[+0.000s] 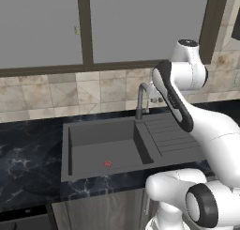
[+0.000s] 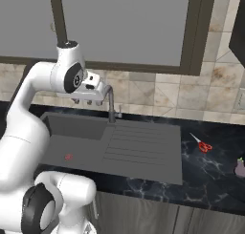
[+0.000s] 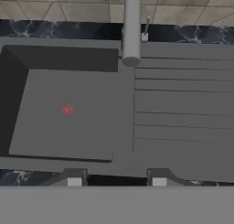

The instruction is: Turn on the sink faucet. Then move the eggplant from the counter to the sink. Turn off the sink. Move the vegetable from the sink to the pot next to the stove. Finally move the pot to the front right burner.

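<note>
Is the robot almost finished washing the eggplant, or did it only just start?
Only just starting. No water runs from the faucet, and the sink basin is bare. The gripper hangs beside the faucet, holding nothing. The eggplant lies on the counter far right. Washing, the pot and the burner are all left.

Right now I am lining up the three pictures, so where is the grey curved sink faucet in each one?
Left base view: grey curved sink faucet right of centre, behind the sink.
Right base view: left of centre, beside the hand.
Hand view: top centre, spout end towards the camera.
Shared landmark: red drain spot in the basin.
</note>
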Robot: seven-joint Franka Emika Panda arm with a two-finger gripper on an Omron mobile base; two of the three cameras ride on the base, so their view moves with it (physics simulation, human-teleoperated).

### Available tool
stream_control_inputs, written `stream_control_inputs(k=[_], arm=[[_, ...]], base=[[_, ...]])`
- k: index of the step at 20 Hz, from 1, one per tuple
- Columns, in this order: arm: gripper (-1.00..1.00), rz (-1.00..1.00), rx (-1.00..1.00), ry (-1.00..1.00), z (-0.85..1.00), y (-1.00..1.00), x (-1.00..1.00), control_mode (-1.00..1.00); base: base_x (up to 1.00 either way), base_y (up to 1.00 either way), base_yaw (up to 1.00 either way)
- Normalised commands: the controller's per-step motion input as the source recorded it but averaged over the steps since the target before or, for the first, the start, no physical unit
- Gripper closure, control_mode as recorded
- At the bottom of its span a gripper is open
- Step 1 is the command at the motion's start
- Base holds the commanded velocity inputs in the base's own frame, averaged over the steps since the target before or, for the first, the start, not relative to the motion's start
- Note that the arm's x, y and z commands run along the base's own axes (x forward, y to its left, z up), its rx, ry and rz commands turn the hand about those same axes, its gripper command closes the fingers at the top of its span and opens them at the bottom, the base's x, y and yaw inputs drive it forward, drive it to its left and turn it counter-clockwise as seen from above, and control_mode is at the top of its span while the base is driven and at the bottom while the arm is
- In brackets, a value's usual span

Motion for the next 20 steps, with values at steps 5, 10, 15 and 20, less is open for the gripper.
stream_control_inputs(k=[5,10,15,20], arm=[[-1.00,0.00,0.01,0.00,-0.25,-0.22,0.00,-1.00],[-1.00,0.00,0.14,-0.02,-0.40,-0.74,-0.01,-1.00],[-1.00,0.03,0.19,0.05,-0.40,-0.80,0.20,-1.00],[-1.00,0.18,0.11,-0.07,-0.46,-0.38,0.26,-1.00]], base=[[0.00,0.00,0.00],[0.00,0.00,0.00],[0.00,0.00,0.00],[0.00,0.00,0.00]])
